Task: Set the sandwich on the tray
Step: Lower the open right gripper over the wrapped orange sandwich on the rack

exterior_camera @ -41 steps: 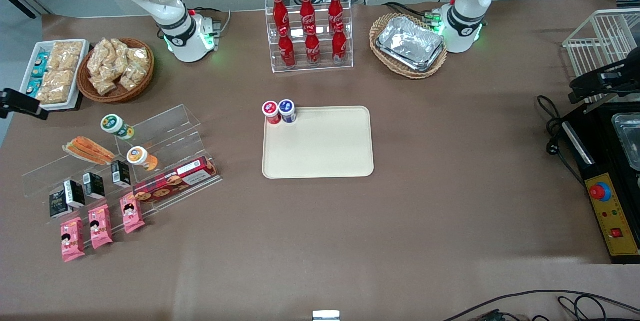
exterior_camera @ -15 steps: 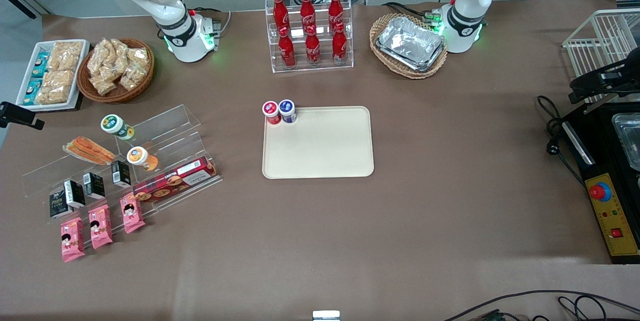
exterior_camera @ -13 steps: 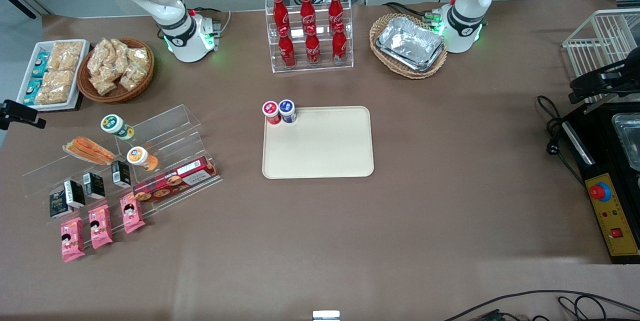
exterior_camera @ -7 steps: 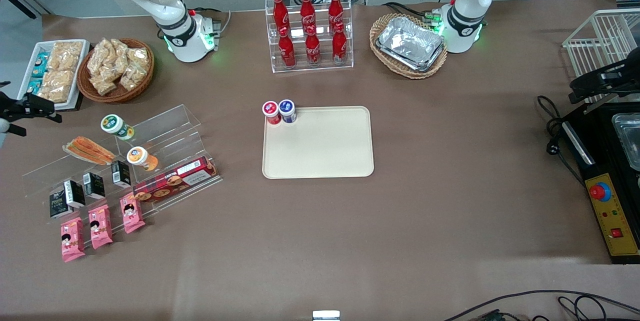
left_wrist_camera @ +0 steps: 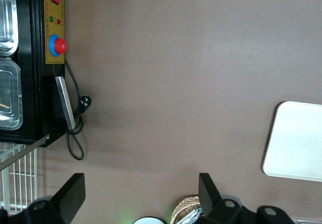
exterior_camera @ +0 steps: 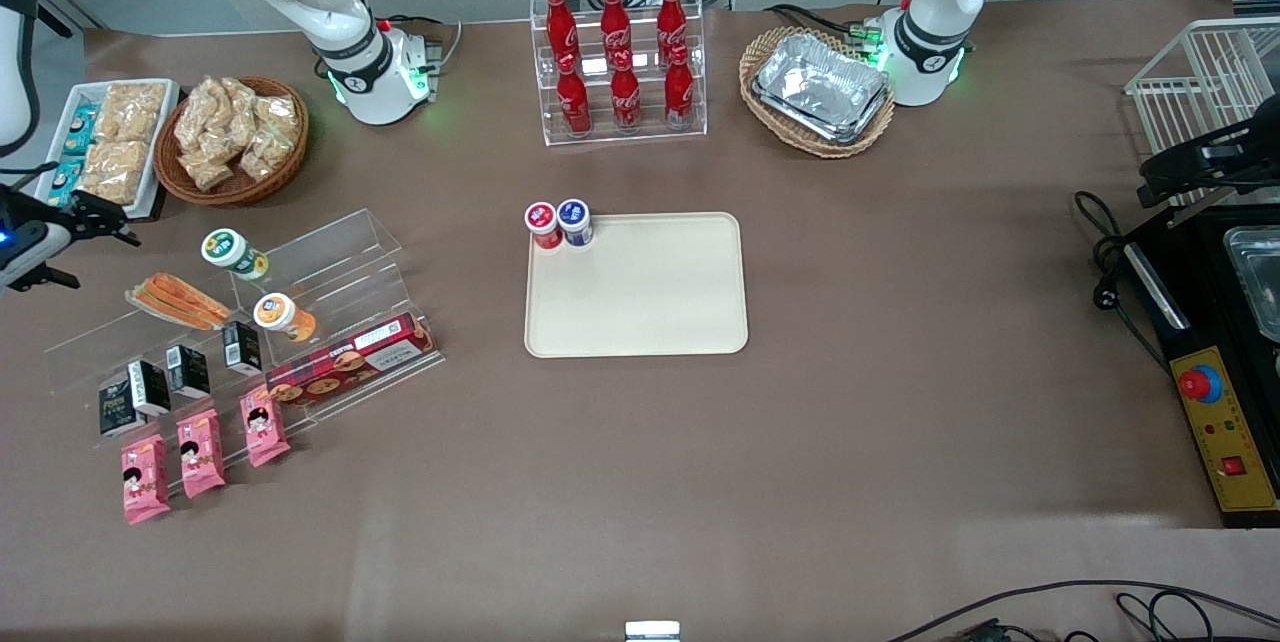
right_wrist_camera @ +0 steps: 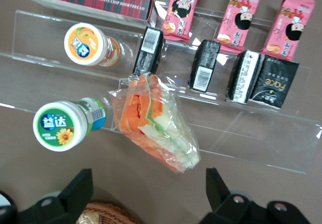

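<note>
Sandwich (right_wrist_camera: 155, 128) lies untouched on the clear stepped rack (exterior_camera: 330, 262), well apart from the tray (exterior_camera: 640, 322). Over the last second the tool (exterior_camera: 90, 227), fingers spread and empty, has come in above the table's edge, lining up a pickup.

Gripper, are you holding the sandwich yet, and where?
No. The gripper is open and holds nothing; it hovers near the sandwich, which lies on the clear shelf, not on the tray.
</note>
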Available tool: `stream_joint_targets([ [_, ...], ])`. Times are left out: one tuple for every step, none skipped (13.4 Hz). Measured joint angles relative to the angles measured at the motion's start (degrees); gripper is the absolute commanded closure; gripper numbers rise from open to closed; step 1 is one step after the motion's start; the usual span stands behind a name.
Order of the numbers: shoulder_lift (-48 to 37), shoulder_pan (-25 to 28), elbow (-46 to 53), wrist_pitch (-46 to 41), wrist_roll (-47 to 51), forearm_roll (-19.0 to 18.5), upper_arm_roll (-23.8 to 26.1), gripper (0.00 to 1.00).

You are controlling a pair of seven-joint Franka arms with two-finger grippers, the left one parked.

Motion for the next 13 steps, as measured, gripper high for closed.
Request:
stream_joint_targets([
  [0.0, 0.0, -0.9, 0.9, -1.0, 0.0, 0.0, 0.0],
  [0.0, 0.0, -1.7, 2.0, -2.0, 0.1, 0.1, 0.0],
  [-0.1, 0.1, -2.6, 3.4, -3.5, 0.1, 0.2, 0.0],
  [-0.1, 0.3, -3.3, 4.9, -5.1, 0.1, 0.2, 0.0],
  [-0.1, 0.4, -4.0, 6.2, -6.7, 0.1, 0.3, 0.0],
  [-0.1, 0.6, -4.4, 7.2, -8.0, 0.1, 0.4, 0.0],
  [-0.1, 0.6, -4.8, 7.9, -9.0, 0.1, 0.4, 0.0],
  [0.0, 0.6, -5.1, 8.5, -9.6, 0.1, 0.5, 0.0],
  [0.0, 0.6, -5.3, 9.2, -10.2, 0.1, 0.5, 0.0],
  [0.1, 0.6, -5.6, 9.8, -10.5, 0.1, 0.5, 0.0],
  [0.3, 0.6, -5.9, 10.5, -10.7, 0.1, 0.5, 0.0],
  [0.3, 0.7, -6.4, 11.2, -10.9, 0.1, 0.5, 0.0],
  [0.3, 0.9, -7.0, 12.0, -11.0, 0.1, 0.6, 0.0],
])
